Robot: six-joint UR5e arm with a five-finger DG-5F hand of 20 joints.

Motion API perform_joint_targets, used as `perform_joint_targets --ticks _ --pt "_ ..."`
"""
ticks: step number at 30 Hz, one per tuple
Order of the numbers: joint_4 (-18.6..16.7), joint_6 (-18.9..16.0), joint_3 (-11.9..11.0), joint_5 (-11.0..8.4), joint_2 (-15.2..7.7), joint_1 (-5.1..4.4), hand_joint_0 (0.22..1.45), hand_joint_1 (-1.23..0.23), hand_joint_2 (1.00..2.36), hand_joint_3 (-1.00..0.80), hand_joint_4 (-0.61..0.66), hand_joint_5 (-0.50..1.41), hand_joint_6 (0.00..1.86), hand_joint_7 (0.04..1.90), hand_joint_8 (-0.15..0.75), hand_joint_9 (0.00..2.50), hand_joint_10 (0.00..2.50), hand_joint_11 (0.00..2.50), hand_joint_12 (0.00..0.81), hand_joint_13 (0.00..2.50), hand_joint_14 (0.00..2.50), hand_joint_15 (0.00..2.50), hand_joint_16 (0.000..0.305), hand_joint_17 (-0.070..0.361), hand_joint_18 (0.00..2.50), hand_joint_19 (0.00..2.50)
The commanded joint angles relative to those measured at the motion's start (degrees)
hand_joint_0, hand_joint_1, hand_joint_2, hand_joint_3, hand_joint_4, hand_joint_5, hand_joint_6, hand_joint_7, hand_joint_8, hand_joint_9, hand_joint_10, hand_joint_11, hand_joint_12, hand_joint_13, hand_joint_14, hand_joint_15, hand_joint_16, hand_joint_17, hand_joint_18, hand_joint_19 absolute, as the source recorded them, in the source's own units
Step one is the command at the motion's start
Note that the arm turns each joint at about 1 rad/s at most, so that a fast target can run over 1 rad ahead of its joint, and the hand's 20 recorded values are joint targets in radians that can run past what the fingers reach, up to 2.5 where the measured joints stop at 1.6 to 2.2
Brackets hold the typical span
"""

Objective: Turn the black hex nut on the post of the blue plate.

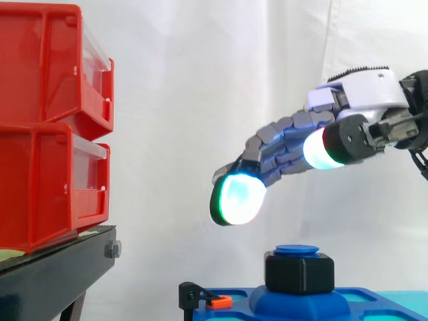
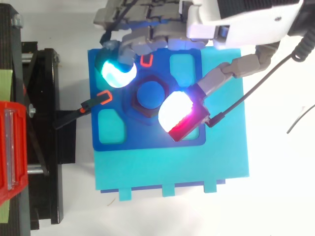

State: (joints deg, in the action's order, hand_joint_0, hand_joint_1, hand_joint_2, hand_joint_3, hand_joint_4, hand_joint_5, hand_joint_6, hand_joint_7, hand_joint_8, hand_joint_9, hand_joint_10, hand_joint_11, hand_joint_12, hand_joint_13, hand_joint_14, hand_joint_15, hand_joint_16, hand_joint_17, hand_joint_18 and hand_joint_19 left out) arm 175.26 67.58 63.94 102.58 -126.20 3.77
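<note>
My hand (image 1: 361, 93) hovers over the nut (image 1: 299, 274), fingers (image 1: 284, 140) spread wide, nothing held. They straddle the post (image 2: 150, 94) so I can drop & pinch.

Hex nut (image 1: 299, 273): on post (image 2: 150, 94), centre of plate (image 2: 147, 140). Plate: on board (image 2: 172, 167), beside stand (image 1: 60, 267). Clamp (image 2: 93, 103): plate's stand-side edge. Bins (image 1: 40, 127): two, stacked on stand. My hand (image 1: 364, 93): above nut, fingers (image 1: 239, 190) clear of it.
</note>
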Motion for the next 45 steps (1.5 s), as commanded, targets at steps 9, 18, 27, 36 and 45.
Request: perform_joint_targets --ticks 9,18,27,36,45 --pt "1.3 3.8 -0.3 -2.74 0.0 -1.92 0.47 -0.35 1.0 -0.5 0.2 -0.2 0.5 0.8 0.242 0.23 0.0 0.0 0.357 0.21 0.0 0.0 0.051 0.114 0.0 0.01" --pt "2.8 6.3 -0.3 -5.64 0.0 -4.03 0.47 -0.35 1.0 -0.5 0.2 -0.2 0.5 0.8 0.241 0.23 0.0 0.0 0.358 0.21 0.0 0.0 0.051 0.114 0.0 0.01" --pt "3.4 8.7 0.4 -6.69 0.0 -5.08 0.47 -0.35 1.0 -0.5 0.2 -0.2 0.5 0.8 0.241 0.23 0.0 0.0 0.358 0.21 0.0 0.0 0.051 0.114 0.0 0.01" --pt "1.8 8.6 2.7 -8.19 0.0 -5.79 0.47 -0.35 1.0 -0.5 0.2 -0.2 0.5 0.8 0.241 0.23 0.0 0.0 0.359 0.21 0.0 0.0 0.051 0.114 0.0 0.01" --pt "1.8 8.6 2.8 -8.1 0.0 -5.88 0.47 -0.35 1.0 -0.5 0.2 -0.2 0.5 0.8 0.241 0.23 0.0 0.0 0.359 0.21 0.0 0.0 0.051 0.114 0.0 0.01"
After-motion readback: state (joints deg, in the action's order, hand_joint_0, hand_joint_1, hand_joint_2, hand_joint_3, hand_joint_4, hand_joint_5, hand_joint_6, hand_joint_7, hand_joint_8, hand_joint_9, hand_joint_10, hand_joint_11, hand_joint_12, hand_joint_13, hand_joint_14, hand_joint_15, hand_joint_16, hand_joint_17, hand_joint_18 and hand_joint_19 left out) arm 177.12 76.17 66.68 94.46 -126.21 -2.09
